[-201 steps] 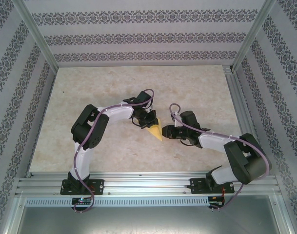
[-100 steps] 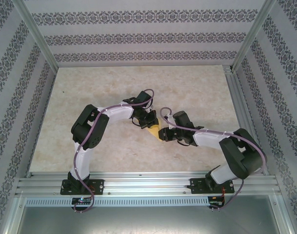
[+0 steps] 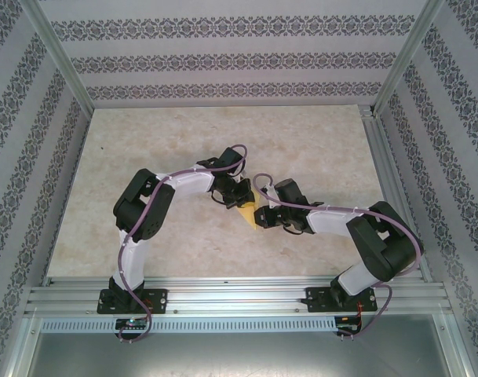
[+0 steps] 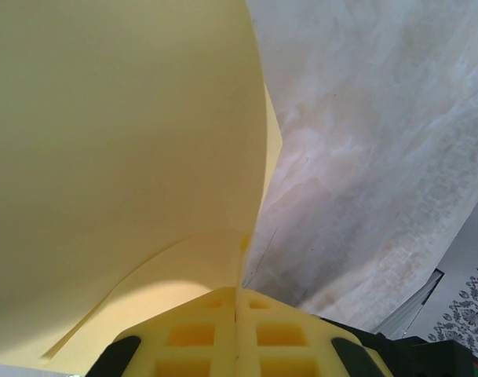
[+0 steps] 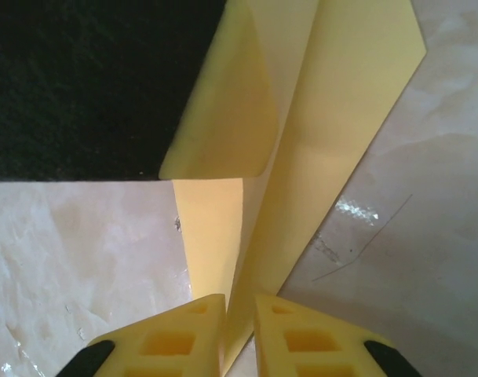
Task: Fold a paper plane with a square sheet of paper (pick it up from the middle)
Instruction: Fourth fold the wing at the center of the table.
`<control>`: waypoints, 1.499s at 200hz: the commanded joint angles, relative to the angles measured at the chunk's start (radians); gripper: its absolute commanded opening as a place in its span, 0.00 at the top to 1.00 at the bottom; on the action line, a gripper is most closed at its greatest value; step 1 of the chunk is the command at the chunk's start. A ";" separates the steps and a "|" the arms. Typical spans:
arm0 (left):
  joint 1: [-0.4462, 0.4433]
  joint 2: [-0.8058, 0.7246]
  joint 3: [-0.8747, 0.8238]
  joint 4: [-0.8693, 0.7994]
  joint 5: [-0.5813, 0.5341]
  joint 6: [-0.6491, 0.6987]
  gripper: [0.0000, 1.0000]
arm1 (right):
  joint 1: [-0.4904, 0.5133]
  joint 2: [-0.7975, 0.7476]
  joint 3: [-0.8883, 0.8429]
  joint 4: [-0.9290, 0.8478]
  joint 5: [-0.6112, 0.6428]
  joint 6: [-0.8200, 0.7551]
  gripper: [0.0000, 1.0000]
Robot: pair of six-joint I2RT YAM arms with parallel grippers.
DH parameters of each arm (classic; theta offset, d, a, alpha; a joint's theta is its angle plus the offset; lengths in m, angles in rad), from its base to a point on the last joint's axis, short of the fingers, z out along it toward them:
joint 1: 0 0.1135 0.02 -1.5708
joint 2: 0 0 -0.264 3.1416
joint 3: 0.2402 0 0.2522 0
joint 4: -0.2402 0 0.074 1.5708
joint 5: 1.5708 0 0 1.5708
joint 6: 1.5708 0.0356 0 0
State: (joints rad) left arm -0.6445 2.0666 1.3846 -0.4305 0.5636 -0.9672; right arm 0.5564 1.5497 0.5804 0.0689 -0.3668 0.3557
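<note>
Roughly central, slightly toward the near edge of the marbled beige table: pale-yellow creased sheet of paper, pinched in left gripper, right gripper still part open around it.

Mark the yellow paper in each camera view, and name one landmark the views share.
Top external: the yellow paper is mid-table, between the left gripper and the right gripper.
Left wrist: it covers the left half, above the left gripper.
Right wrist: folded, it rises from the right gripper toward the top right.
Shared landmark: the marbled table.
</note>
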 commanded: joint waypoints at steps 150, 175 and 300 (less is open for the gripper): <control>-0.015 -0.051 -0.012 0.022 0.016 -0.015 0.96 | 0.023 0.009 -0.012 0.109 -0.001 0.073 0.70; -0.015 -0.049 -0.012 0.021 0.018 -0.014 0.96 | 0.031 0.032 -0.007 0.115 0.004 0.069 0.73; -0.018 -0.063 -0.081 0.080 0.035 -0.085 0.68 | 0.116 0.029 -0.048 0.152 0.161 -0.028 0.96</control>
State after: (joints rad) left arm -0.6449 2.0457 1.3251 -0.4084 0.5758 -1.0100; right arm 0.6426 1.5806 0.5472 0.1780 -0.2829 0.3870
